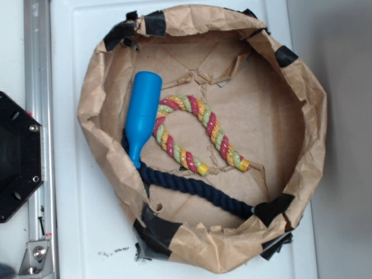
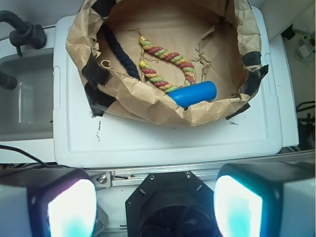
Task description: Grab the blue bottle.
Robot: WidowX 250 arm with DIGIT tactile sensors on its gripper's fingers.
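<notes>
Exterior view, left to right. At the left edge stand a vertical metal rail [image 1: 36, 87] and a black hexagonal base plate [image 1: 17, 157]. A white surface [image 1: 81, 232] carries a round basket of crumpled brown paper [image 1: 314, 116], its rim patched with black tape [image 1: 156, 23]. Inside, at the left of the basket floor, lies the blue bottle [image 1: 141, 111], wide end toward the upper part of the frame, narrow neck pointing down. Just right of it, touching its side, a multicoloured twisted rope [image 1: 197, 136] forms an arch. A dark navy rope [image 1: 195, 189] runs from beneath the bottle's neck toward the lower right wall.

Wrist view, left to right. The gripper [image 2: 155, 202] occupies the bottom of the frame; its two pads [image 2: 69, 210] stand wide apart with nothing between them, well clear of the basket. In the upper half, the navy rope sits left, the multicoloured rope centre, and the blue bottle at lower right of the basket interior, its neck hidden behind the near paper wall.
</notes>
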